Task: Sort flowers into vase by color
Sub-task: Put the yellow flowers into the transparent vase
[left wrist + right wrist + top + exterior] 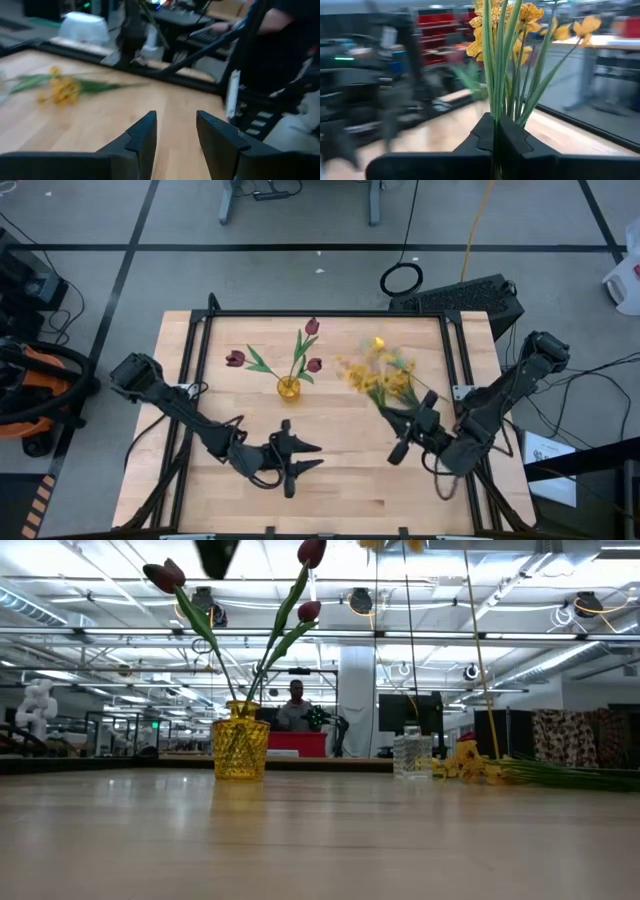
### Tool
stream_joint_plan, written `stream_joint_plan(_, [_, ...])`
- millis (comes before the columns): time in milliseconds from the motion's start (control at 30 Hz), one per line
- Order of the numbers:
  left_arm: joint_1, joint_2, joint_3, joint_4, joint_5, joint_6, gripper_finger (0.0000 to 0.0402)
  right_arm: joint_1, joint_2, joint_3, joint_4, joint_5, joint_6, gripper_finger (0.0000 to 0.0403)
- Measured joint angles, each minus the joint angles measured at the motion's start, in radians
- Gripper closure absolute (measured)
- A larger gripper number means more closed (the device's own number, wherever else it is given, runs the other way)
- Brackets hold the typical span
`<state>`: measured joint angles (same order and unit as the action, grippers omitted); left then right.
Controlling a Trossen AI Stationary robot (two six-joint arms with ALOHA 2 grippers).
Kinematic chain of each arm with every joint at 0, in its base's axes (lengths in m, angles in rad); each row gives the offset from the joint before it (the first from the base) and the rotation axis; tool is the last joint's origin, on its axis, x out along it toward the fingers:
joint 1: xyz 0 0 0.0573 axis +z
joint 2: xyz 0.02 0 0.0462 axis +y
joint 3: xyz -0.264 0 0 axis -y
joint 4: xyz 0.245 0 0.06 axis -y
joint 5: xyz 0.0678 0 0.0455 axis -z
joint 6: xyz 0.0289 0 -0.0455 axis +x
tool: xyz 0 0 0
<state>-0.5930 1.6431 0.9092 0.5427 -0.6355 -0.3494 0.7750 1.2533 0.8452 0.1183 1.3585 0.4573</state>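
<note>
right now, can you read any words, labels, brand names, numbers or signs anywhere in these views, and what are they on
No text can be read in any view.
White sheet of paper on the floor beside the table: printed marks, too small to read.
Yellow faceted glass vase holding the dark red tulips: no label visible.
Clear glass jar: no label visible.
Bunch of yellow flowers clamped in the right gripper: no tag.

One camera is looking straight down on the pale wooden counter (330, 450); another is peering level across it. Both are sharing the yellow glass vase (288, 389) near twelve o'clock.
</note>
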Motion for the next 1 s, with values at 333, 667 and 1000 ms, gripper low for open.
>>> stream_joint_plan(333, [0.051, 0.047, 0.007, 0.161, 0.109, 0.045, 0.0257, -0.026, 0.031, 0.000, 0.639, -0.544, -0.658, 0.0402])
stream_joint_plan(667, [0.020, 0.047, 0.073, 0.160, 0.110, 0.228, 0.0257, -0.102, 0.284, -0.001, 1.121, -0.862, -0.860, 0.0402])
stream_joint_plan(1000, [0.031, 0.056, 0.077, 0.158, 0.109, 0.269, 0.0257, -0.173, 0.463, -0.001, 1.382, -0.863, -0.816, 0.0402])
